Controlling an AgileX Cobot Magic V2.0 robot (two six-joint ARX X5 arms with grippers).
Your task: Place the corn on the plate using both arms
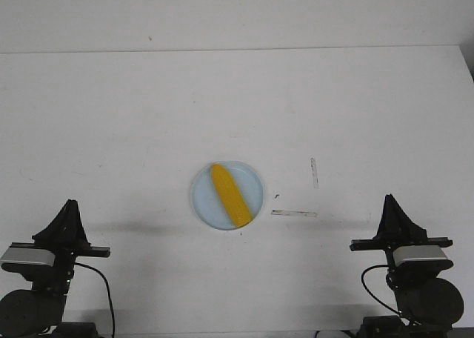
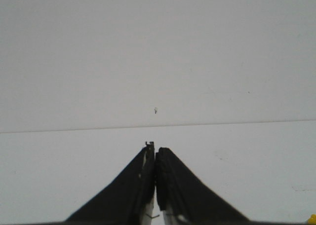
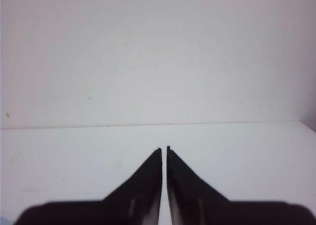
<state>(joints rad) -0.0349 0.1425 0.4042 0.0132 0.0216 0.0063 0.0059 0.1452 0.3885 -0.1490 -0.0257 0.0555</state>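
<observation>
The yellow corn lies diagonally on the pale blue plate in the middle of the white table, pointed end toward the far left. My left gripper is shut and empty at the near left, well away from the plate; the left wrist view shows its jaws pressed together over bare table. My right gripper is shut and empty at the near right; the right wrist view shows its jaws nearly touching, with nothing between them. A sliver of yellow shows at the left wrist view's corner.
Two thin tape marks lie on the table to the right of the plate. The table's far edge meets a pale wall. Black cables trail by both arm bases.
</observation>
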